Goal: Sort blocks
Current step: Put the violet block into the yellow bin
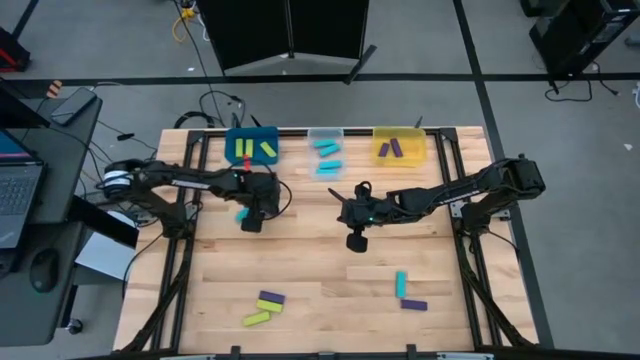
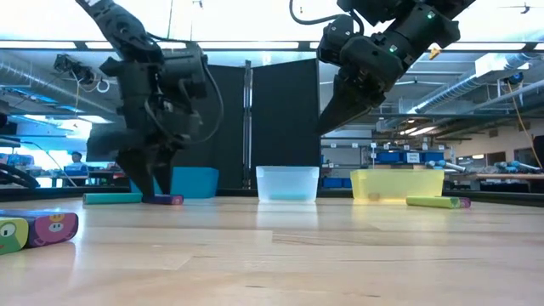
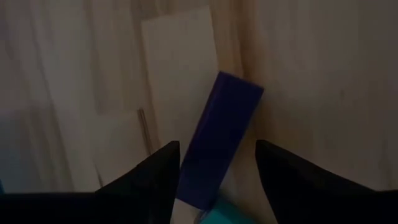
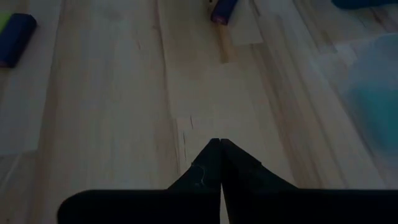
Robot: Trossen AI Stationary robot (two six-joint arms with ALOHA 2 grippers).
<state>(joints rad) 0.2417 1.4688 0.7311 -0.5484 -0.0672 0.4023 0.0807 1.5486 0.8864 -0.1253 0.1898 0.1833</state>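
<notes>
High view: left gripper [image 1: 250,218] sits low over the table [image 1: 300,270], in front of the blue bin [image 1: 251,146]; a cyan block [image 1: 241,214] shows just beside it. Left wrist view: fingers [image 3: 158,180] spread apart w/ a purple block [image 3: 219,144] lying between them on the wood, tilted; pads not touching it as far as I can tell; a bit of cyan block [image 3: 219,216] at the near end. Low view: left gripper [image 2: 149,189] down at table level by a purple block [image 2: 163,200] and a teal one [image 2: 112,198].

Right gripper [image 1: 356,240] hangs near table centre, in front of the clear bin [image 1: 326,152]; right wrist view shows its fingers [image 4: 205,171] pressed together w/ nothing between, bare wood beneath; low view has it [image 2: 327,123] well above the table.

Bins along the far edge: blue bin holds 3 green blocks [image 1: 258,149]; clear bin holds cyan blocks [image 1: 328,157]; yellow bin [image 1: 399,146] holds purple blocks [image 1: 390,148].

Loose near the front edge: left group w/ purple [image 1: 271,297] and green [image 1: 257,318] blocks; right group w/ a cyan block [image 1: 401,284] and purple block [image 1: 414,305] touching or nearly so.
</notes>
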